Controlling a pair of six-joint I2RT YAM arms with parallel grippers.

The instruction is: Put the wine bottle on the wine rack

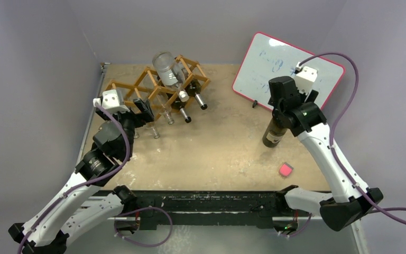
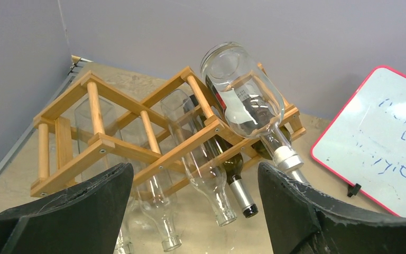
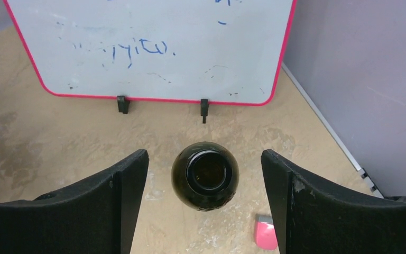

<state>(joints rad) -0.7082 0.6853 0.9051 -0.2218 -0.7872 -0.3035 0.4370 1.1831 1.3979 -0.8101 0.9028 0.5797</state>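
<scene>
- Nearest, at about 4 o'clock on the table [image 1: 222, 143], lies a small pink block [image 1: 285, 170], just beside the wine bottle's base and apart from it.
- The wine bottle [image 3: 204, 177] stands upright at about 3 o'clock on the table, dark green glass with its mouth open and uncapped. A pale label shows on its side in the top view, but the print is too small to read.
- The right claw [image 3: 203, 153] hangs over the bottle's neck, spread wide. One finger is at 9 o'clock of the mouth and one at 3 o'clock, with a clear gap on each side, so it grips nothing.
- The left claw [image 2: 194, 166] sits at about 9 o'clock on the table, spread wide and holding nothing, pointing at the wine rack.
- The wine rack [image 2: 100, 142] stands at about 11 o'clock, a light wooden lattice. It holds several clear bottles and dark ones, necks toward the arms.
- A large clear bottle [image 2: 243, 95] lies on top of the rack; its label cannot be read.
- Farthest, at about 1 o'clock, a red-edged whiteboard [image 3: 153, 42] leans on two black clips, with faint blue scribbles that are not legible.
</scene>
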